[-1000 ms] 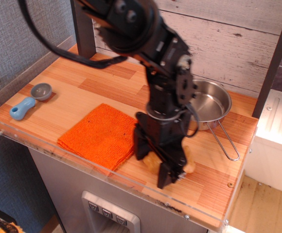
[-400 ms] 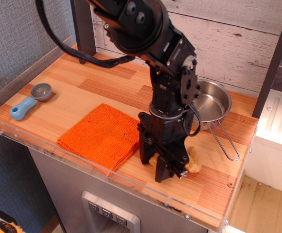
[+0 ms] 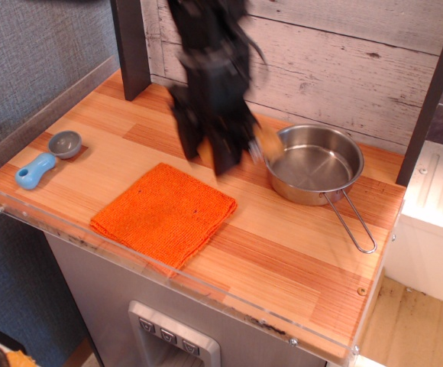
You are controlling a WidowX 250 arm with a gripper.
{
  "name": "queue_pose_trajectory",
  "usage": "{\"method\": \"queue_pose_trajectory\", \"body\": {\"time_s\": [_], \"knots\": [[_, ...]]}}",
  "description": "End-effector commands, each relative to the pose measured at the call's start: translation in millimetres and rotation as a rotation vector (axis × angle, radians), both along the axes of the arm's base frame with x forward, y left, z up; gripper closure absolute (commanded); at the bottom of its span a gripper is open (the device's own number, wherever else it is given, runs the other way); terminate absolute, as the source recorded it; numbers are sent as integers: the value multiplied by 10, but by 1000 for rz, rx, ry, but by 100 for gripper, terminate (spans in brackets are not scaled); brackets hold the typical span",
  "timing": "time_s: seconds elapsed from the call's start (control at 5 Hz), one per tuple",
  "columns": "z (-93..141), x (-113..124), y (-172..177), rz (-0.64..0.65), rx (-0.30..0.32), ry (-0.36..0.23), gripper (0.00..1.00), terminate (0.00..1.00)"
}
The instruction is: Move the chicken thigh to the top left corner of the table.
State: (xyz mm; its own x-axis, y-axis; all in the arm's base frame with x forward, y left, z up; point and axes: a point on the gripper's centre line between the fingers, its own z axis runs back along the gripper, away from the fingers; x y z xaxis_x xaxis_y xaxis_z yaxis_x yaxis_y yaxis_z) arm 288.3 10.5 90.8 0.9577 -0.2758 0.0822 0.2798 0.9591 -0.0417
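My gripper (image 3: 206, 155) is motion-blurred above the middle of the wooden table (image 3: 282, 252), just behind the orange cloth. It is lifted off the surface and shut on the chicken thigh (image 3: 266, 143). The tan-yellow end of the thigh sticks out to the right of the fingers, close to the pan's left rim. Another part of the thigh shows between the black fingers. The table's top left corner, beside the dark post, lies behind and to the left of the gripper.
An orange woven cloth (image 3: 164, 214) lies at the front centre. A steel pan (image 3: 315, 164) with a wire handle sits at the back right. A blue-handled scoop (image 3: 47, 157) lies at the left edge. A dark post (image 3: 132, 46) stands at the back left. A clear acrylic rim (image 3: 176, 283) runs along the edges.
The gripper has risen from the front of the table and swung back and to the left, carrying the chicken thigh with it. The spot in front of the pan handle is now bare.
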Motion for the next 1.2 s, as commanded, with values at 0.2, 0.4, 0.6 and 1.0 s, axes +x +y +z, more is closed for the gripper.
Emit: {"method": "queue_pose_trajectory", "body": {"time_s": [0.2,0.4,0.6,1.0], "knots": [[-332,477,976,248,174,-15,100,0],[-448,598,1119,287,184,-57,100,0],[-494,632,1188,296,166,-56,100,0],[-347,589,1199,289,146,-57,0,0]]}}
